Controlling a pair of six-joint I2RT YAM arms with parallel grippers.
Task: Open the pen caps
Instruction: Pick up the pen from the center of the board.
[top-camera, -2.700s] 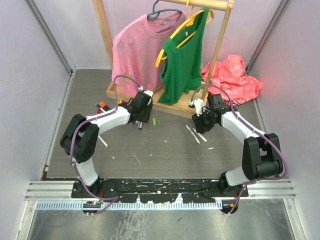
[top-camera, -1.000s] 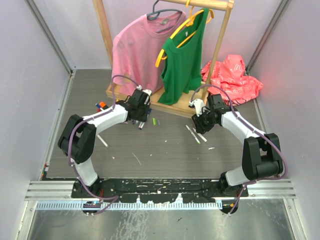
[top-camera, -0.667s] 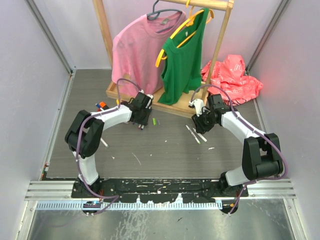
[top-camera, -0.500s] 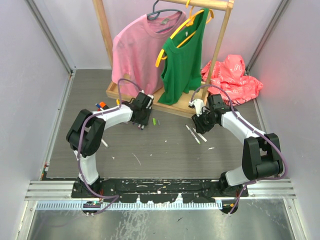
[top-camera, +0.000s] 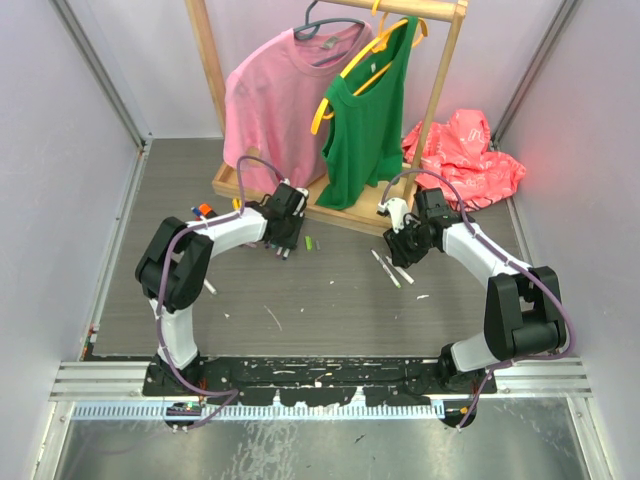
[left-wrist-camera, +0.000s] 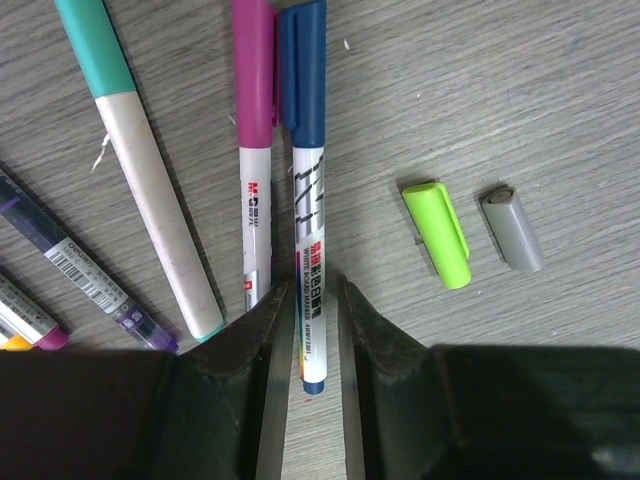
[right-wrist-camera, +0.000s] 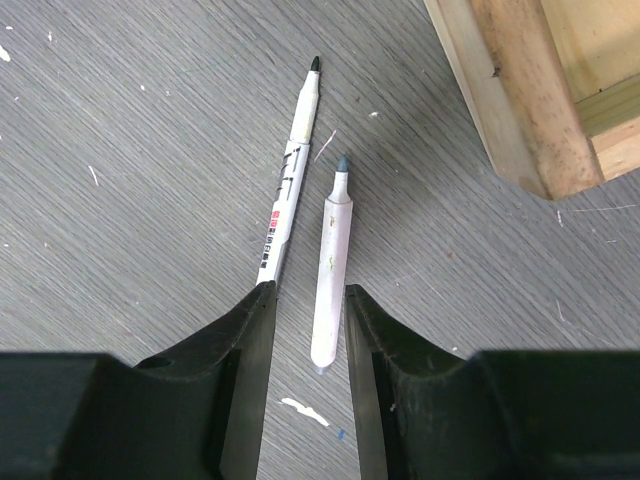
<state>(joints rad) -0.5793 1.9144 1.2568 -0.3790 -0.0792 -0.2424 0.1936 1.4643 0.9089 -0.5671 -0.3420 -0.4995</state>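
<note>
Blue cap (left-wrist-camera: 301, 70), smooth plastic, tops pen (left-wrist-camera: 308, 250) between narrow left fingers (left-wrist-camera: 255, 345); right fingers (right-wrist-camera: 245, 340) narrow.

White links (top-camera: 222, 232), black joints (top-camera: 165, 275) — purple-grey cables (top-camera: 238, 168) looping off wrists, matte black fingers (left-wrist-camera: 245, 345)

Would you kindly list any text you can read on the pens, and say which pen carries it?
"M&G": on the pink-capped pen.
Unreadable, too small: red and black print on the blue-capped pen.
Blurred: barcode label on the purple pen.
Unreadable: red print on the black-tipped pen.
</note>
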